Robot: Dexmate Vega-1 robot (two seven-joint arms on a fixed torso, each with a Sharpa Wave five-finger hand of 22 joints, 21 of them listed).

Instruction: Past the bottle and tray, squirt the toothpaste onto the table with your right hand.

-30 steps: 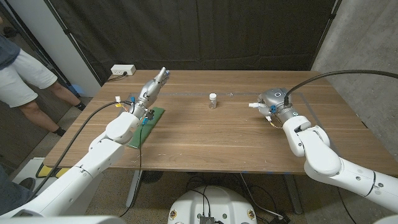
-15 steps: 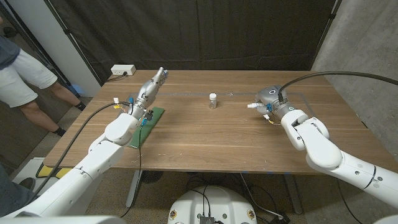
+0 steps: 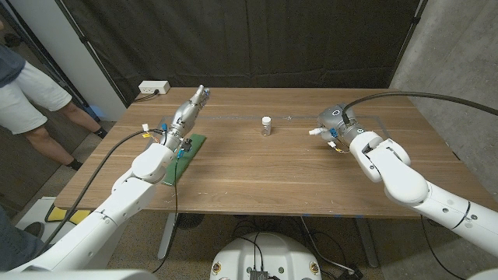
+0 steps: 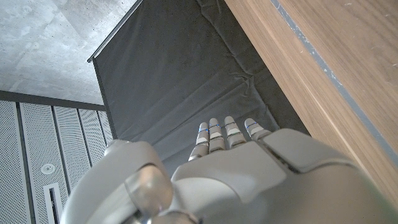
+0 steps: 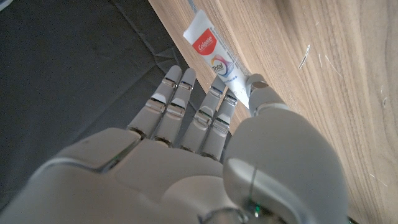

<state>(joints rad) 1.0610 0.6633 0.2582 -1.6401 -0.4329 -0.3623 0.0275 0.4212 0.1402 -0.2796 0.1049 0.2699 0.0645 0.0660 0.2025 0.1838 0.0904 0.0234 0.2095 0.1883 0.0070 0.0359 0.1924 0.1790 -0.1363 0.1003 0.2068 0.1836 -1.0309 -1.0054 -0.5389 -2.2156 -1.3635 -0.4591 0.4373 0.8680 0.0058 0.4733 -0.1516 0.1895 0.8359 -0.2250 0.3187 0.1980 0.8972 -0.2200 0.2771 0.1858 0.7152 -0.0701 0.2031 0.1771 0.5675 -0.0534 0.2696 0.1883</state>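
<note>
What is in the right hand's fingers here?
A white and red toothpaste tube is held above the wooden table, reaching out beyond the right hand. The fingers grip its near end.

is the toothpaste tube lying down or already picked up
Already picked up. The toothpaste tube is off the table, gripped between the right hand's thumb and fingers.

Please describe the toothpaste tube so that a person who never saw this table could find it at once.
Start at the wooden table and go to the robot's right hand, on the table's right part near the far edge. The toothpaste tube is held between that hand's thumb and fingers. It is a flat white tube with a red band, unlike the small upright bottle at the middle.
</note>
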